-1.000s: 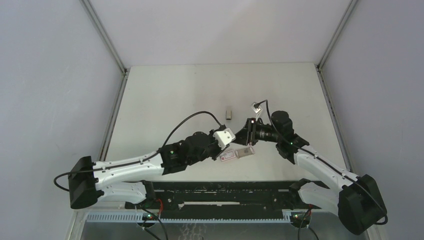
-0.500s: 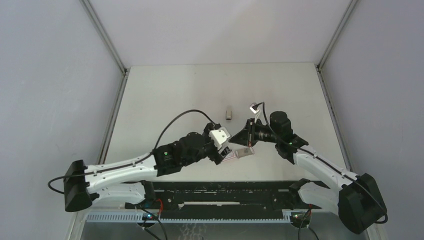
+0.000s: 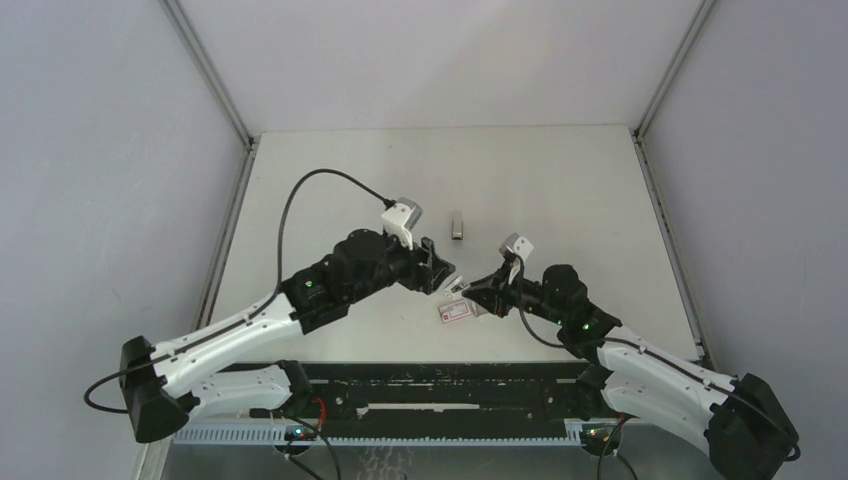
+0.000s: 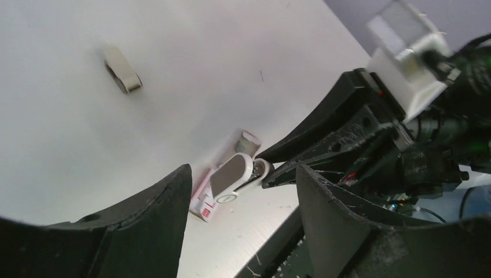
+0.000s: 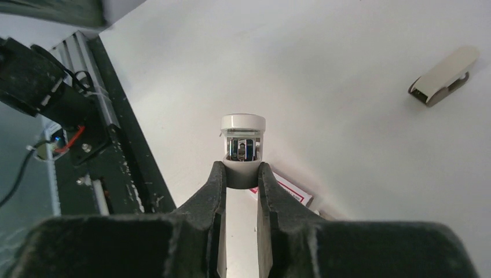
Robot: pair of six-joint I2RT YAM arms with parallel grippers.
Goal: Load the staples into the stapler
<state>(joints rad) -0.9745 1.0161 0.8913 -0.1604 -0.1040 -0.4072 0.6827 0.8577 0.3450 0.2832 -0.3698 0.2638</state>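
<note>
Loading is not done. Left gripper (image 3: 436,272): jaws spread, empty, held high beside the stapler (image 5: 243,136). A small beige-and-grey piece lies loose on the table (image 3: 560,180) at 12 o'clock, apart from both arms. Right gripper (image 5: 242,169): stretched low, pinching the stapler's end over the box (image 3: 455,313).

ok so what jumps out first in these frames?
The right gripper is pinching the small white stapler near the front middle of the table, by a pink-and-white box. The left gripper hangs open close beside it, and its wrist view frames the stapler between its fingers. One small beige-and-grey piece lies alone farther up the table.
</note>
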